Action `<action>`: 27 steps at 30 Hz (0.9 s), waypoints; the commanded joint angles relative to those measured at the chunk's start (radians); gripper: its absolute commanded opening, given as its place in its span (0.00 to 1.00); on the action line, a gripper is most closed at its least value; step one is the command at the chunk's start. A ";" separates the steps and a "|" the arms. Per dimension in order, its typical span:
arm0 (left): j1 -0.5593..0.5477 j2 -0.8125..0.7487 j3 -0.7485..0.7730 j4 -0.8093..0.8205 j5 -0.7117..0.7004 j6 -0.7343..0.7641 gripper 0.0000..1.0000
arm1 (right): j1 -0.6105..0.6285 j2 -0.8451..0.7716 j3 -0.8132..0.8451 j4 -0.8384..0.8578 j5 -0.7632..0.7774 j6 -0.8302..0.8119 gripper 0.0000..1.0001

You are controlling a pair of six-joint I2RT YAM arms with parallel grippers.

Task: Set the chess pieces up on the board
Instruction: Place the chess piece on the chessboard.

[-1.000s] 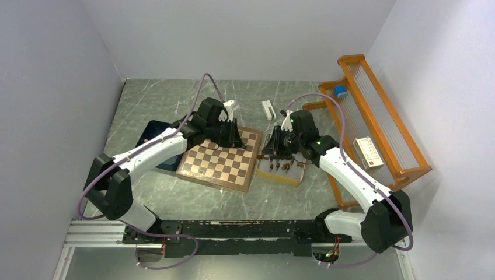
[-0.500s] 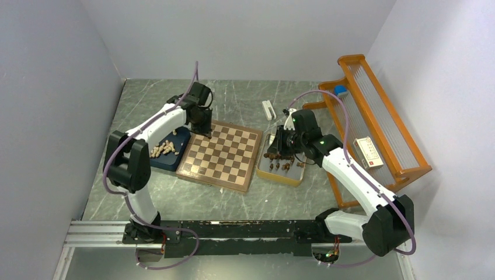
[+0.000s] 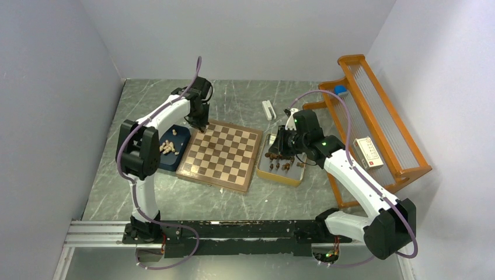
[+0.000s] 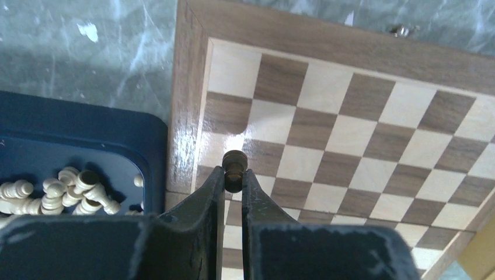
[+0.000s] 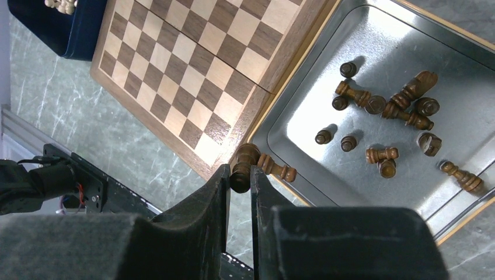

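Jaws of my left gripper [image 4: 233,178] pinch a dark chess piece [image 4: 234,163], board [image 4: 373,134] beneath. My right gripper [image 5: 240,178] pinches a second dark piece [image 5: 245,156], metal tray [image 5: 373,64] just ahead

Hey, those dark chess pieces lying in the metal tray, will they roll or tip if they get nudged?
Likely yes. Several dark pieces lie on their sides on the smooth tray, so their round bodies would probably roll. The upright ones look slim, so they may tip. Small and wooden, probably light and stiff.
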 commanded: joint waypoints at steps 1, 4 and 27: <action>0.015 0.046 0.084 -0.023 -0.045 0.027 0.13 | 0.005 -0.021 0.018 -0.010 0.012 -0.011 0.00; 0.019 0.082 0.116 -0.033 -0.042 0.034 0.14 | 0.006 -0.023 0.021 -0.017 0.020 -0.011 0.00; 0.024 0.135 0.103 -0.021 -0.023 0.048 0.17 | 0.005 -0.031 0.030 -0.039 0.041 -0.018 0.00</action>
